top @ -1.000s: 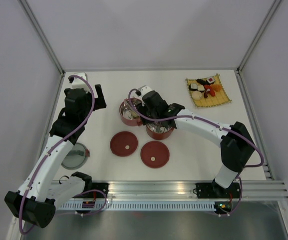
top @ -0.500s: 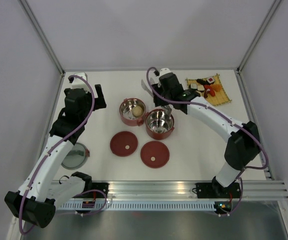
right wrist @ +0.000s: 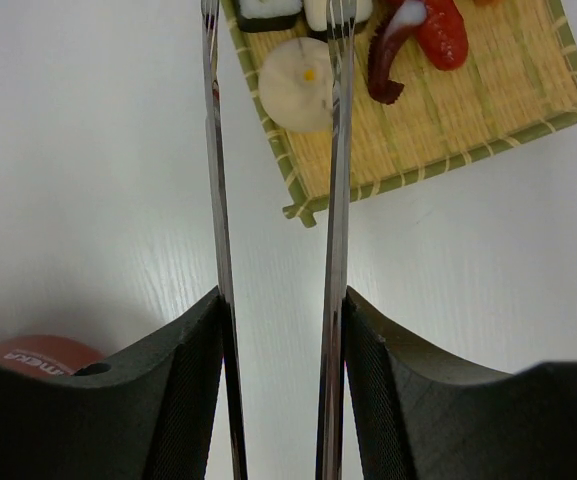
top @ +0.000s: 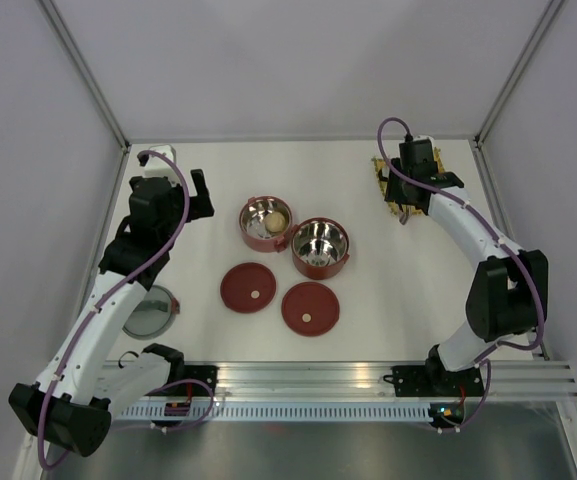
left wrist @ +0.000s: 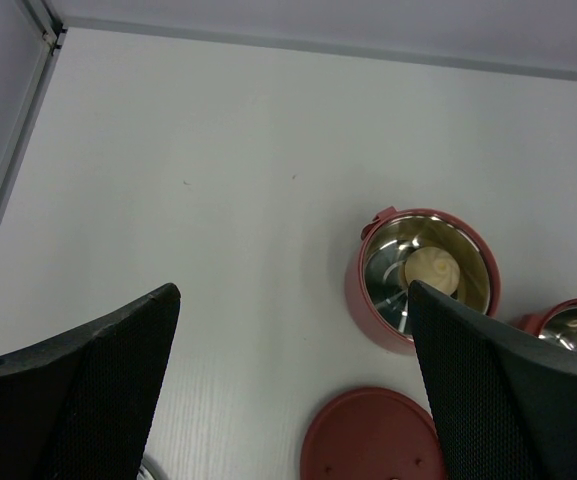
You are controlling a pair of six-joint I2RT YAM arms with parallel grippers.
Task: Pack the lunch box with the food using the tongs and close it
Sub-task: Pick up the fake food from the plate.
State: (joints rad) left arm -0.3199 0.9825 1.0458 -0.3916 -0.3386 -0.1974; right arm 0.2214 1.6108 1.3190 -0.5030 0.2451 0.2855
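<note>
the bowls [top: 318, 270] were seen dark red outside, shiny silver inside. the lids [top: 248, 288] were red with pale dots. the mat [right wrist: 468, 130] was woven yellow, edged green. the tongs [right wrist: 336, 200] were silver.

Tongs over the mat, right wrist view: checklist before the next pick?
1. Slim silver metal tongs gripped in right claw: ok, both arms sit between its fingers.
2. Tong arms apart: ok.
3. Target lined up: ok, pale round food piece on the yellow woven mat shows between the arms.
4. Tip height above mat: cannot tell.
5. Dark-red round bowl holding a beige ball and second dark-red bowl uncovered: ok, flat red lids lie on the table.
6. Left claw clear of bowls: ok, open, off to their left.
</note>
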